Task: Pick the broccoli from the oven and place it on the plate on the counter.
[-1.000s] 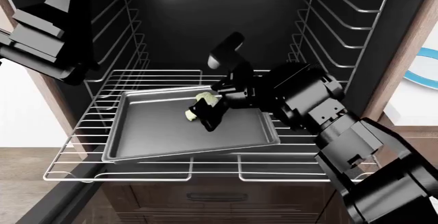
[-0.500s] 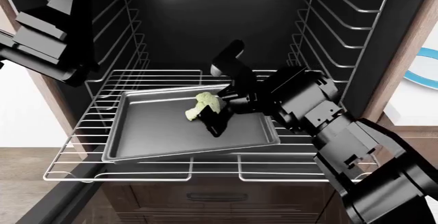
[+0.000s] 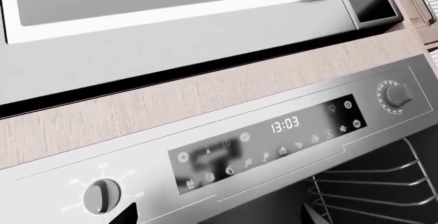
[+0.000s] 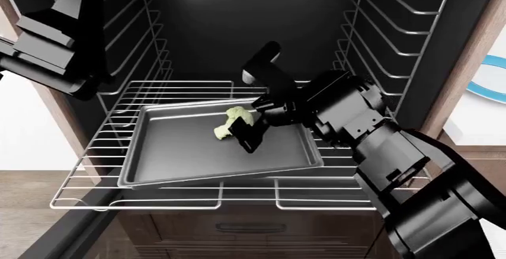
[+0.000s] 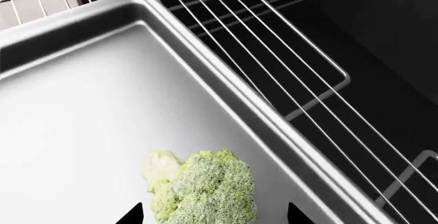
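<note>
One silver wire rack [image 4: 213,197] juts from the oven [image 4: 237,22], carrying one grey baking tray [image 4: 182,152]. On it lies a single broccoli [image 4: 233,122] floret, between the parted fingers of the right gripper [image 4: 257,108]. The left gripper's spread cannot be told. One blue-rimmed plate [image 4: 489,87] sits beyond.

In the head view the plate [image 4: 489,84] is cut off by the right edge, only a blue arc showing on the counter [image 4: 478,117]. One finger of the right gripper [image 4: 251,108] covers part of the broccoli [image 4: 234,118]. In the right wrist view the floret's lower part runs off the picture, and only two dark fingertips [image 5: 130,215] show.
</note>
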`<state>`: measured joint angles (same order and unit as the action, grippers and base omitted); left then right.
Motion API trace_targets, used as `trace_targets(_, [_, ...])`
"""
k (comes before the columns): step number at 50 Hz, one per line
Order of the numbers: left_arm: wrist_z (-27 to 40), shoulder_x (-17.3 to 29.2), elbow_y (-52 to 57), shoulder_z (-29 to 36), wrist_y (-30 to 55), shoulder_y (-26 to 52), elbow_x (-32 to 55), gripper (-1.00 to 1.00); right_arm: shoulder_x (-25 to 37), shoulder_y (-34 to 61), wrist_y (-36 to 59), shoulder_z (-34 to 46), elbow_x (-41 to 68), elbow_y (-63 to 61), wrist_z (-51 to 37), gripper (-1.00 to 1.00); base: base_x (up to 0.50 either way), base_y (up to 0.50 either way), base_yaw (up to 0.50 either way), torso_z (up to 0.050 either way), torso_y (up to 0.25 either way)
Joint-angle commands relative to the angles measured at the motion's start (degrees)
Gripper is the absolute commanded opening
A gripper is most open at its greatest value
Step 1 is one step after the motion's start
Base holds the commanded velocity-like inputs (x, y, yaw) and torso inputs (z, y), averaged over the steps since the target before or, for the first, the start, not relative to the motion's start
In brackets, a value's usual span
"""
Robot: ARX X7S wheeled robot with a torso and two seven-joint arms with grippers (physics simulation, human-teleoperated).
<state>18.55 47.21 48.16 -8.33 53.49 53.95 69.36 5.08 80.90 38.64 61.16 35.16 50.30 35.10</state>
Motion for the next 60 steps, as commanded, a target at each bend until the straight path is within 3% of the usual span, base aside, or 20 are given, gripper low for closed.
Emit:
trace_targets(1, [-0.5,0.2,-0.2,-0.1,-0.6,-0.9,-0.8,1.00,-1.0,0.6,0.0,1.0,-0.4,2.2,1.7,1.00,0.00,0.00,0.00,0.000,0.000])
trace_targets(28, [-0.4,0.7,-0.2,0.0,-1.1,-1.5,-0.9,1.00,-0.1,0.0,1.5,2.0,0.2,0.4,2.1,1.00,0.00,0.00,0.00,0.000,0.000])
trace_targets(29, [-0.3,0.7,-0.2,0.0,-1.2,-1.6,-0.9,1.00,0.1,-0.1,1.7,2.0,0.4,-0.2,2.2,-1.00,0.00,0.00,0.00,0.000,0.000])
trace_targets(49, [-0.6,0.7,0.1,-0.1,-2.1,-3.3,-1.7,1.00,2.3,-0.1,1.2,1.2,1.2,-4.9,1.2,-1.00,0.00,0.00,0.00,0.000,0.000])
trace_targets(60, [-1.0,0.6,0.1,0.4,-2.6,-3.7,-2.7,1.00,7.9,1.9,4.4,-0.1,2.9,-16.1,-0.7,-1.00,0.00,0.00,0.00,0.000,0.000])
